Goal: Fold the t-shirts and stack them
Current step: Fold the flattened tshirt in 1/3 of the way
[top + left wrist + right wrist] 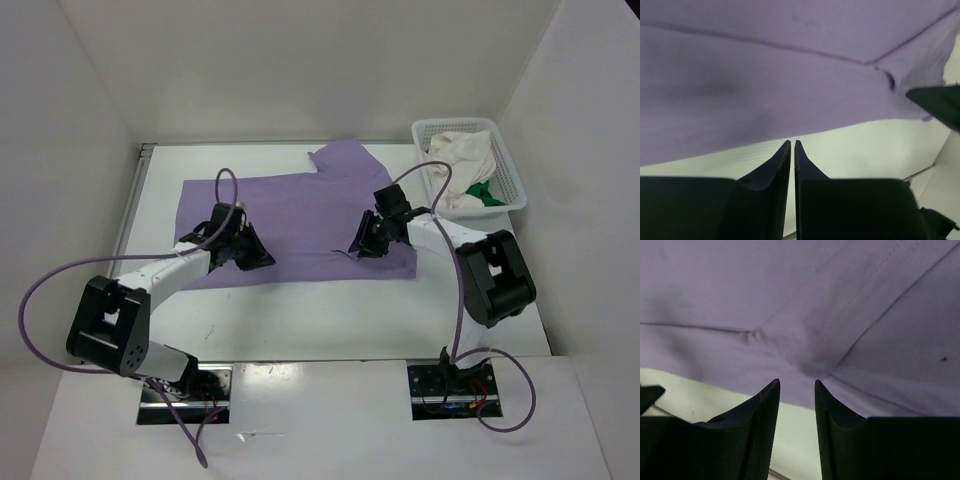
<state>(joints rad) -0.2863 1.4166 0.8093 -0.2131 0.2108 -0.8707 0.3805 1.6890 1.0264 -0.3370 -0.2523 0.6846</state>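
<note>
Lavender shirt [300,215], laid flat w/ long axis L-R on bench [300,320], is found just beyond both claws: L claw [792,143] closed, empty; R claw [796,382] slightly parted, empty.

The lavender shirt [300,215] is spread flat on the counter [330,320]. The cream shirt [463,160] and green shirt [486,193] are bunched together in the basket [452,123].

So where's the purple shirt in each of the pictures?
Top external: the purple shirt is spread flat in the middle of the table.
Left wrist: the purple shirt fills the top half, above the left claw.
Right wrist: the purple shirt fills the top, above the right claw.
Shared landmark: the shirt's near edge against the white table.
</note>
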